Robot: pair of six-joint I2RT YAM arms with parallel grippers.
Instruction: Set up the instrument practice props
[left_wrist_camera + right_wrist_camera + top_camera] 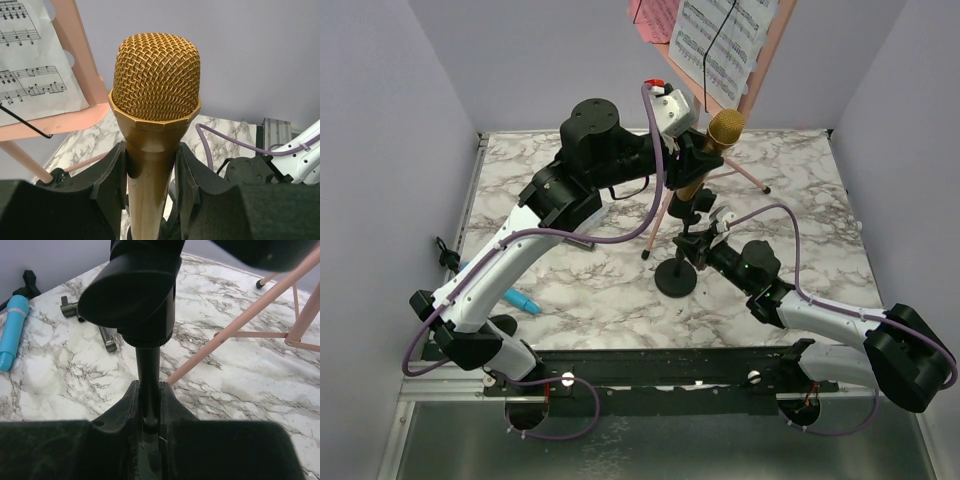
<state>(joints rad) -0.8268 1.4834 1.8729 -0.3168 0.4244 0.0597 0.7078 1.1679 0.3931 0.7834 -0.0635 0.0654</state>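
1. Two hands share one job. The left hand (150, 175) pinches the gold microphone (156, 75) by its handle, head up, right over the mount.
2. The right hand (149, 405) is pressed tight on the thin pole of the black mic mount (148, 360), likely so it will not tip.
3. The mount's round base sits mid tabletop (800, 260), near the pink music rack (765, 70) legs.
4. I cannot tell if the microphone is in the clip (130, 290) yet.
5. The sheet-music pages (720, 40) rest on the rack, ready to read.
6. The blue tube (12, 330) lies flat at the left, probably next.
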